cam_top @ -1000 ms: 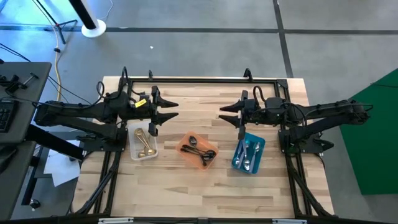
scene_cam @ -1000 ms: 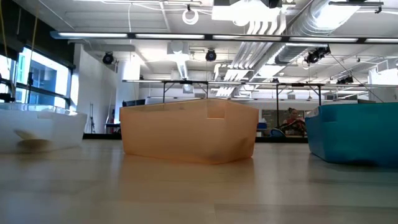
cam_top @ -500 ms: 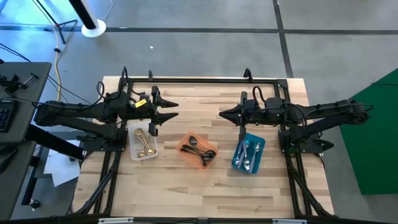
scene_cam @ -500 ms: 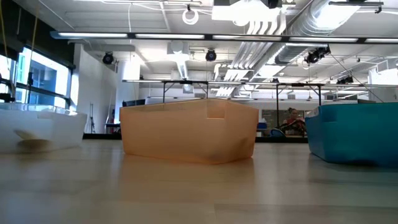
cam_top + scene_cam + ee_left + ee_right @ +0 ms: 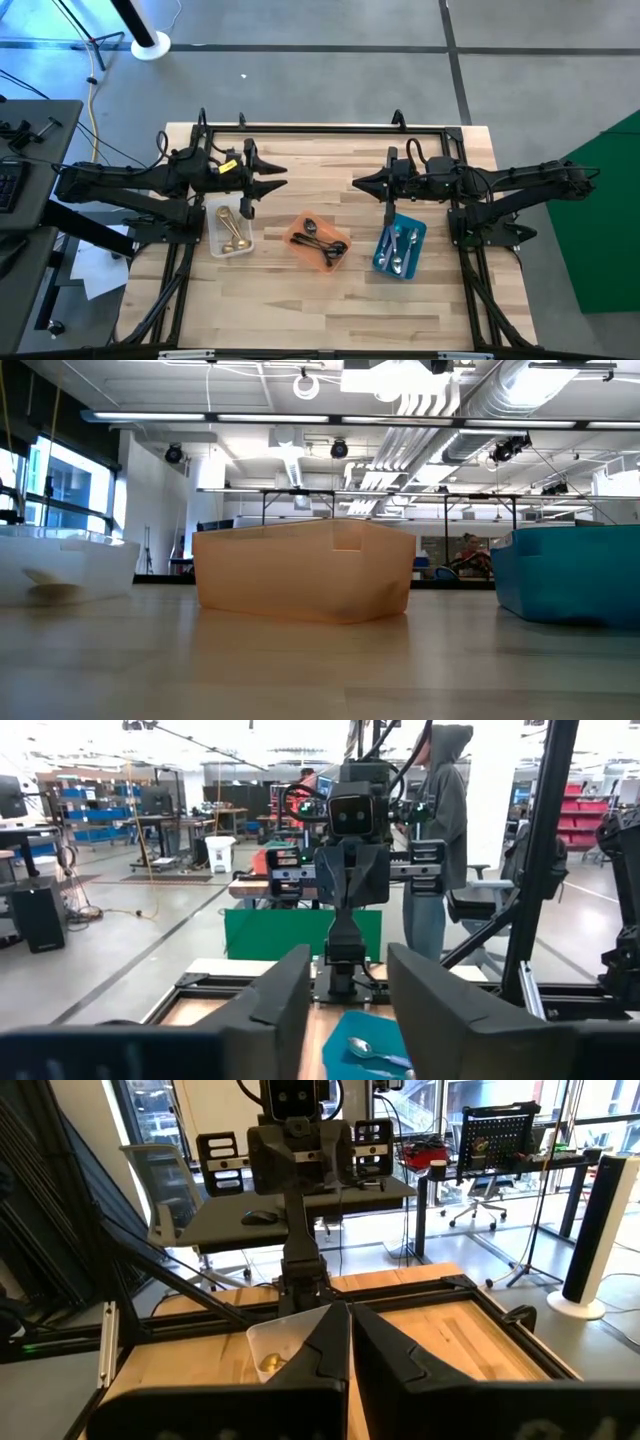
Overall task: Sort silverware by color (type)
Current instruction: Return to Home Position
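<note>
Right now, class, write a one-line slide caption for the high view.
Gold spoons in clear tray, black spoons in orange tray, silver spoons in blue tray; left hand open, right hand shut.

In a row across the table (image 5: 330,310), left to right: left tray (image 5: 212,243), middle tray (image 5: 293,238), right tray (image 5: 419,226), spoons (image 5: 322,245) in each; behind them, left gripper (image 5: 284,174) leftward, right gripper (image 5: 356,182) rightward.
</note>
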Robot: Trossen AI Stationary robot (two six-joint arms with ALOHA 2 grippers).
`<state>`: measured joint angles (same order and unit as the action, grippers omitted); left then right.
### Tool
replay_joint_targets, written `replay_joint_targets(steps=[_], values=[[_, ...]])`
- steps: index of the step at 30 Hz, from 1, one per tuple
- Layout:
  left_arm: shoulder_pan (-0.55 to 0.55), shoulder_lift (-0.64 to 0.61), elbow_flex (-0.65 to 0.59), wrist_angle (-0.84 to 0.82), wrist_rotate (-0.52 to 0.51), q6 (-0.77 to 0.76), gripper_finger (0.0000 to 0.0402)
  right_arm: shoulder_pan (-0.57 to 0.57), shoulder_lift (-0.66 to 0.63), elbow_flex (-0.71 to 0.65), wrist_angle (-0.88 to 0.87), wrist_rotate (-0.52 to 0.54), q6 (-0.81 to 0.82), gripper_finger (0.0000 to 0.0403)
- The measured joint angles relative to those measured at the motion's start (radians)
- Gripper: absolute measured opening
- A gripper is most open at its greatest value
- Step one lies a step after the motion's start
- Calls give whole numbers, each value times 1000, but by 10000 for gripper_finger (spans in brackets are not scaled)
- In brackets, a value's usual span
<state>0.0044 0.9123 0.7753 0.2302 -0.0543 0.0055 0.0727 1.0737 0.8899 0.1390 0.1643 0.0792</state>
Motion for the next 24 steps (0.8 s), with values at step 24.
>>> replay_joint_targets(steps=[24], values=[[0,-57,-11,-33,16,-28,0,0,-2,0,0,-19,15,0]])
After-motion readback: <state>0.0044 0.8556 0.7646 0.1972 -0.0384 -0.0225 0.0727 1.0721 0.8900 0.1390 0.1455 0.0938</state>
